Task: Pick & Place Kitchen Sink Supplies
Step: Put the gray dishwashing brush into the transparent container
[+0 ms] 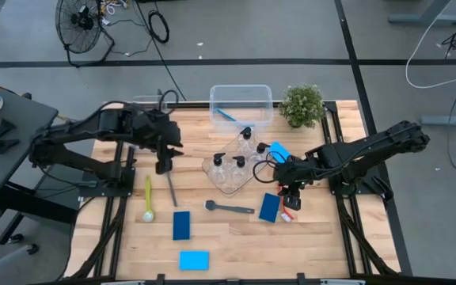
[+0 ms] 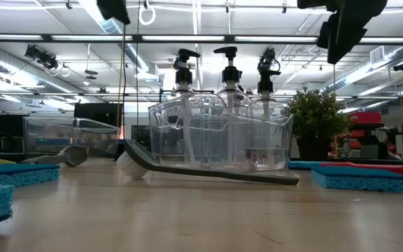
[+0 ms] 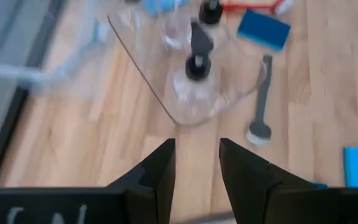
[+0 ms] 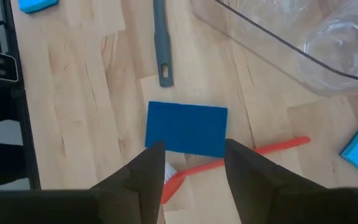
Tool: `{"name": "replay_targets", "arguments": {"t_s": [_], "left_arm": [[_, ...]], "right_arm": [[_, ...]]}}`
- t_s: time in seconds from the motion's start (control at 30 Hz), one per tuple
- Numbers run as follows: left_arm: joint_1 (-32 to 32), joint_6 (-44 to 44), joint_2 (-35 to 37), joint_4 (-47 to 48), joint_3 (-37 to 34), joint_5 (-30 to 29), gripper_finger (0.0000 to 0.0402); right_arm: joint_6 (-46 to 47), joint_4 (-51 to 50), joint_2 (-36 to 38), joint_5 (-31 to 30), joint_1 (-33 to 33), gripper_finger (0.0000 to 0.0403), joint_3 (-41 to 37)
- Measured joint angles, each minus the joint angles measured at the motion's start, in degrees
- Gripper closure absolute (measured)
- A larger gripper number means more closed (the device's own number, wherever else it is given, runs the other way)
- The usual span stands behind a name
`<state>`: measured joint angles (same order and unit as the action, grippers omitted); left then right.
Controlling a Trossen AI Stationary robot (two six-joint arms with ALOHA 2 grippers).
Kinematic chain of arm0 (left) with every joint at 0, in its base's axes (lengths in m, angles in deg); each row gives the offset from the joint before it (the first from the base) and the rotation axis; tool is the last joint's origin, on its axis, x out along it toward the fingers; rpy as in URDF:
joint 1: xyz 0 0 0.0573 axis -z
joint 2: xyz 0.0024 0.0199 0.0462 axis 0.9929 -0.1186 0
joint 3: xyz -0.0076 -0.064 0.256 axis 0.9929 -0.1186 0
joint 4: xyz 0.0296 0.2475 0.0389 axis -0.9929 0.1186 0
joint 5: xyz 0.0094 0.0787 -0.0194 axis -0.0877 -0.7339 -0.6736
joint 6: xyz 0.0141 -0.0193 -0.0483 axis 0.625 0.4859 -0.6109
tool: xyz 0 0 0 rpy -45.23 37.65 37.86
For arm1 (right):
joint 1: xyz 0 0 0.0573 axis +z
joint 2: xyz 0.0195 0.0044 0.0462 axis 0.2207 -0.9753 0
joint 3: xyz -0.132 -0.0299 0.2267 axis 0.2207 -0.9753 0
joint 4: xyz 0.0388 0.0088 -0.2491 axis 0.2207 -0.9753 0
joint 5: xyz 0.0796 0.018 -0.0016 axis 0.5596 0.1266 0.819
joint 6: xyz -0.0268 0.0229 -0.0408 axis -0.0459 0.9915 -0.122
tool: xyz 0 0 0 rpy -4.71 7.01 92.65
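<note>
Four clear pump bottles (image 1: 240, 154) stand in a clear tray (image 1: 226, 184) at mid-table. A grey brush (image 1: 229, 208) lies flat in front of it. My right gripper (image 4: 188, 165) hangs open above a dark-blue sponge (image 4: 187, 129) and a red brush (image 4: 241, 158), touching neither. My left gripper (image 3: 196, 162) hangs open over bare wood left of the tray, near a slim dark brush (image 1: 170, 190). A yellow-green brush (image 1: 148, 198), another dark-blue sponge (image 1: 181, 225) and two light-blue sponges (image 1: 194, 260) (image 1: 279, 150) lie flat on the table.
A clear bin (image 1: 241, 103) with a blue brush (image 1: 226, 115) inside stands at the far edge, a small green plant (image 1: 302, 103) to its right. Bare wood lies along the near edge and at the right of the table.
</note>
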<state>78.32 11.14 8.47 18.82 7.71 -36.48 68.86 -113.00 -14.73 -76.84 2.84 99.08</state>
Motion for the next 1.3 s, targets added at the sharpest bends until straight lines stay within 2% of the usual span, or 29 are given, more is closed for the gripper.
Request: {"name": "replay_targets", "arguments": {"t_s": [0.27,0.53,0.63,1.0,1.13,1.3], "left_arm": [[1.9,-2.2,3.8,-0.3,-9.1,1.9,0.0273],[4.0,-13.4,4.2,-1.2,-16.3,1.5,0.0273],[5.1,-20.8,4.2,-1.3,-19.2,1.4,0.0273],[10.1,-58.6,3.7,-1.8,-26.2,-0.6,0.0273],[11.2,-71.0,3.2,-1.8,-28.7,-2.2,0.0273],[11.3,-75.8,1.6,-2.1,-30.4,-2.7,0.0273]], "right_arm": [[0.0,-0.1,0.0,0.0,0.0,0.0238,0.0],[-0.2,-0.7,0.0,0.0,0.0,0.0238,0.0],[-0.2,-1.3,0.0,0.0,0.0,0.0238,0.0],[-1.1,-2.1,0.0,-0.3,0.0,0.0238,0.0],[-1.7,-2.1,0.0,-2.3,0.0,0.0238,0.0],[-1.8,-2.1,0.0,-4.6,0.0,0.0238,0.0]]}}
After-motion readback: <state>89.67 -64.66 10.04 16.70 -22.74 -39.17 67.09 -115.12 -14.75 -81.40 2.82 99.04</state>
